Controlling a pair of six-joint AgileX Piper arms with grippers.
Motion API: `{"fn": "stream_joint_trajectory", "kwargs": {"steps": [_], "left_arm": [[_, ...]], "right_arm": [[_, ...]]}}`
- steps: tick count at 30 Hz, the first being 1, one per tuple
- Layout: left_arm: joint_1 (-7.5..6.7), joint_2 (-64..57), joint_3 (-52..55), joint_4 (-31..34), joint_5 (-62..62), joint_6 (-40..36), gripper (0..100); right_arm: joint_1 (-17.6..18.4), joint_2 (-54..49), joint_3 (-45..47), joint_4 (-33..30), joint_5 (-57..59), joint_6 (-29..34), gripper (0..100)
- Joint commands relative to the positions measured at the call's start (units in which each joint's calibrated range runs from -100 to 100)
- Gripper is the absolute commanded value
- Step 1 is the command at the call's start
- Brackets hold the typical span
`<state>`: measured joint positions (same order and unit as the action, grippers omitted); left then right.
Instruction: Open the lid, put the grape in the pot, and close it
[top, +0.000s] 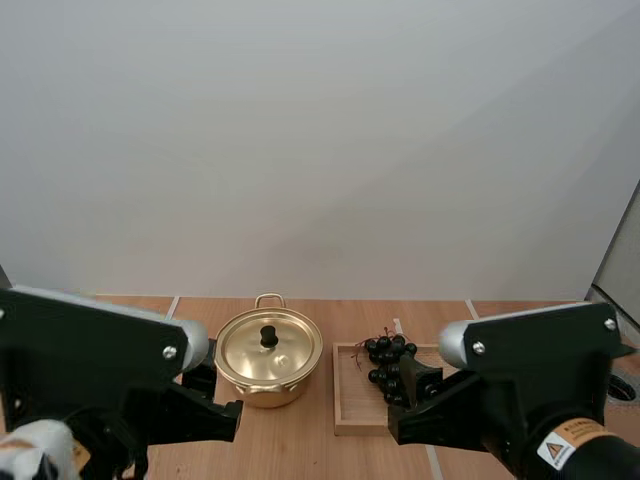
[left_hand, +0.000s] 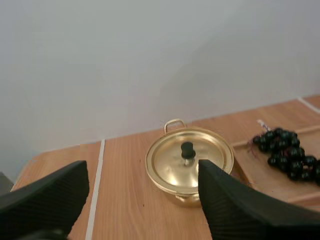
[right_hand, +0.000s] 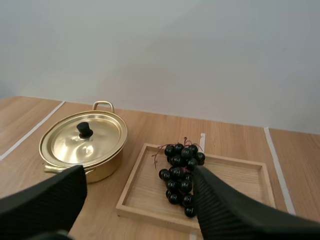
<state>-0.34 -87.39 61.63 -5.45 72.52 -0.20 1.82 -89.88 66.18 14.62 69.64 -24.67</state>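
A gold pot (top: 268, 372) stands on the wooden table with its lid (top: 268, 350) on; the lid has a black knob. To its right, a dark bunch of grapes (top: 390, 362) lies in a shallow wooden tray (top: 350, 410). My left gripper (top: 218, 398) hovers open just short of the pot, at its near left. In the left wrist view its fingers (left_hand: 50, 195) stand wide apart, the pot (left_hand: 190, 172) beyond them. My right gripper (top: 408, 395) hangs open at the near side of the grapes. Its fingers (right_hand: 235, 210) frame the grapes (right_hand: 180, 170) and tray (right_hand: 240, 175).
The table (top: 300, 440) has pale seams running front to back. A plain light wall rises right behind the pot and tray. Bare wood lies left of the pot (right_hand: 82, 142) and right of the tray.
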Motion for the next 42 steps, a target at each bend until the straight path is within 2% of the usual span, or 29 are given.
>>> {"fn": "stream_joint_trajectory", "kwargs": {"steps": [1,5,8,12,18,21,30,42], "left_arm": [[0.05,10.2,-3.9,-0.3,4.0,3.4,100],[0.05,19.6,-7.0,-2.2,4.5,8.9,100],[0.05,26.3,-9.1,-6.5,4.3,15.5,100],[0.05,34.1,-10.8,-13.8,4.3,24.9,100],[-0.04,49.3,-14.7,-16.2,1.5,30.8,100],[-0.25,57.7,-17.5,-16.6,-0.4,32.4,100],[-2.69,77.5,-28.4,-16.6,-3.0,32.5,100],[-2.69,87.7,-32.0,-14.6,-6.3,32.5,100]], "right_arm": [[-0.2,8.9,-5.4,0.0,5.1,-0.2,100],[-0.2,18.8,-9.4,0.1,6.3,-0.2,100],[-0.2,24.3,-11.3,0.1,6.3,-0.2,100],[-0.2,27.6,-11.6,0.0,6.7,-0.2,100],[-0.2,28.3,-11.6,-0.1,8.2,-0.2,100],[-0.2,28.3,-11.6,-0.2,9.0,-0.2,100],[-0.2,28.3,-11.6,-0.5,10.2,-0.2,100],[-0.2,28.3,-11.6,-1.6,10.2,-0.2,100]]}}
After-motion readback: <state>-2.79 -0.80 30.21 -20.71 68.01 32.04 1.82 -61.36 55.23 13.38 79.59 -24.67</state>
